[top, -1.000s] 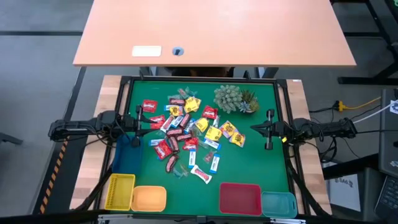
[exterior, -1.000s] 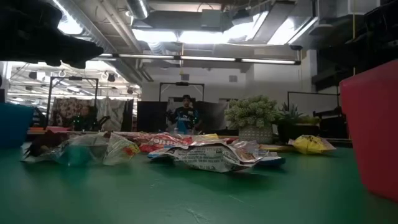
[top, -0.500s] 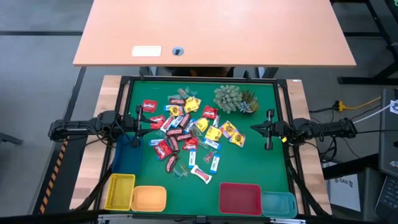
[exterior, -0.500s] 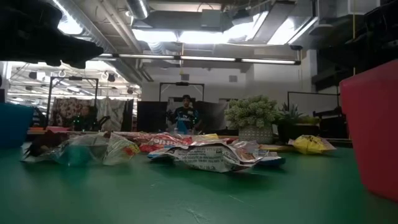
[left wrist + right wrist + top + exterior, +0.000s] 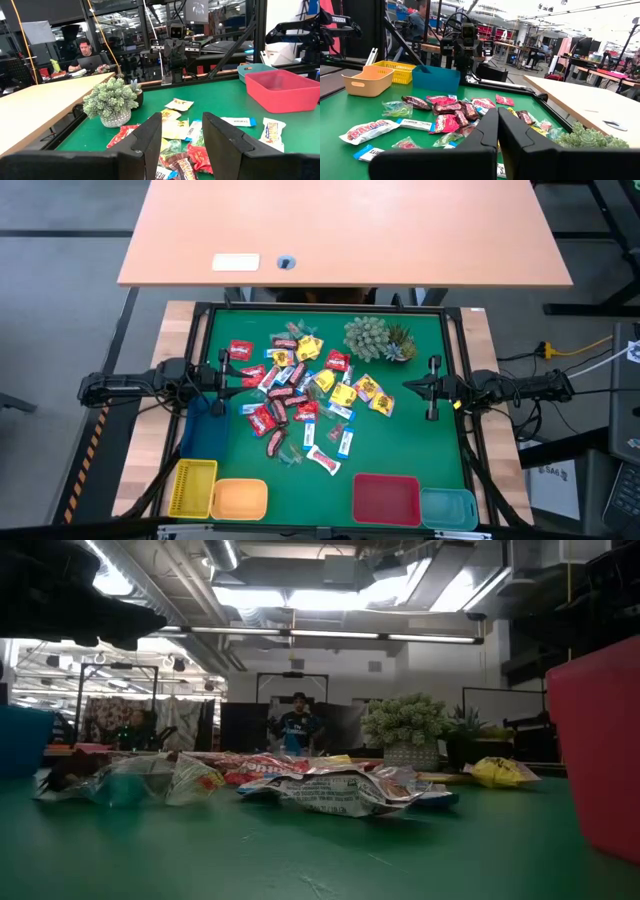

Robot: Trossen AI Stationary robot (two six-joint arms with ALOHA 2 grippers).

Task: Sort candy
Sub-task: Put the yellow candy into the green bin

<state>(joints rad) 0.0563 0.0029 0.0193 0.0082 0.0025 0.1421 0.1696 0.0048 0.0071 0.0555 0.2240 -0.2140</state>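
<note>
The candy (image 5: 300, 392), many small wrapped sweets in red, yellow, blue-and-white and dark wrappers, lies scattered flat on the middle of the green mat (image 5: 400, 450); it also shows in the low view (image 5: 330, 785) and in both wrist views (image 5: 180, 150) (image 5: 445, 112). My left gripper (image 5: 224, 376) hovers level at the mat's left edge, facing the pile, and stands open (image 5: 182, 135) with nothing between its fingers. My right gripper (image 5: 408, 387) hovers level at the mat's right edge and is shut (image 5: 498, 131) on nothing.
A spiky green plant in a pot (image 5: 375, 338) stands at the far right of the pile. Along the near edge sit a yellow tray (image 5: 193, 486), an orange tray (image 5: 240, 500), a red tray (image 5: 386, 498) and a teal tray (image 5: 448, 507); a blue tray (image 5: 436, 79) stands near the left arm. People sit beyond the table.
</note>
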